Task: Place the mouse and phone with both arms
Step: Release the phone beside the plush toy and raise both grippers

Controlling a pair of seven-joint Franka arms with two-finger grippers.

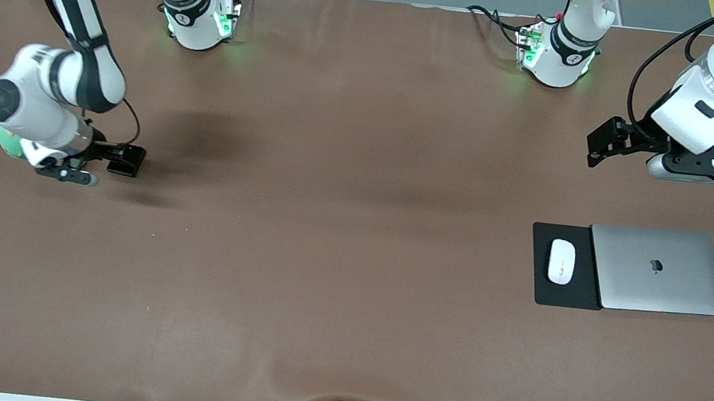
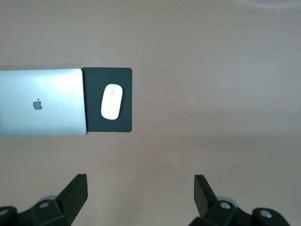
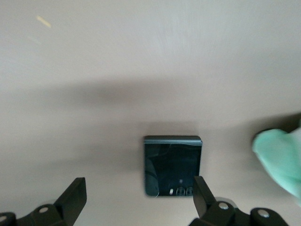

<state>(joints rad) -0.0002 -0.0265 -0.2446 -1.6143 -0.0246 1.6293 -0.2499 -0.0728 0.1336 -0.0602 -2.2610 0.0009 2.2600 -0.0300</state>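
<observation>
The white mouse [image 1: 561, 261] lies on a black pad [image 1: 565, 293] toward the left arm's end of the table; the left wrist view shows it too [image 2: 112, 101]. The black folded phone [image 1: 128, 163] lies flat on the table toward the right arm's end. In the right wrist view the phone [image 3: 173, 165] shows its camera lenses next to one fingertip [image 3: 201, 188]. My right gripper [image 1: 110, 152] [image 3: 138, 187] is open just above the phone, holding nothing. My left gripper [image 1: 598, 147] [image 2: 140, 181] is open and empty in the air over bare table, apart from the pad.
A closed silver laptop [image 1: 658, 270] [image 2: 42, 101] lies beside the pad, overlapping its edge. A mint-green object [image 1: 8, 144] [image 3: 280, 162] sits under the right arm's wrist, partly hidden. The brown table cover [image 1: 340, 225] spreads wide between the two arms.
</observation>
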